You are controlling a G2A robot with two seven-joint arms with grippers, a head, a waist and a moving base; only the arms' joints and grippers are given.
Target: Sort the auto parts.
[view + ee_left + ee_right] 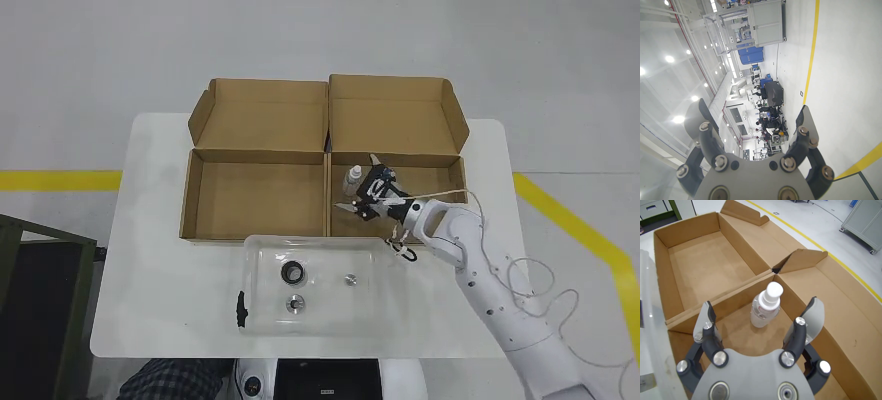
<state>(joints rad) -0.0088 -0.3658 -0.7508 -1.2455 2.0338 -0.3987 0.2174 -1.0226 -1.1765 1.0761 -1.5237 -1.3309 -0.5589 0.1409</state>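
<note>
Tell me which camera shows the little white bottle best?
The right wrist view. There the bottle stands upright and close up near a corner of the cardboard box, cap and body plain to see. The top view shows the bottle from above as a small white shape. The left wrist view points away from it.

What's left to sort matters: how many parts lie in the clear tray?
3: a black ring left of centre, a small silver part to its right, a round silver part nearer the robot. A dark piece at the rim of the tray may be a fourth.
</note>
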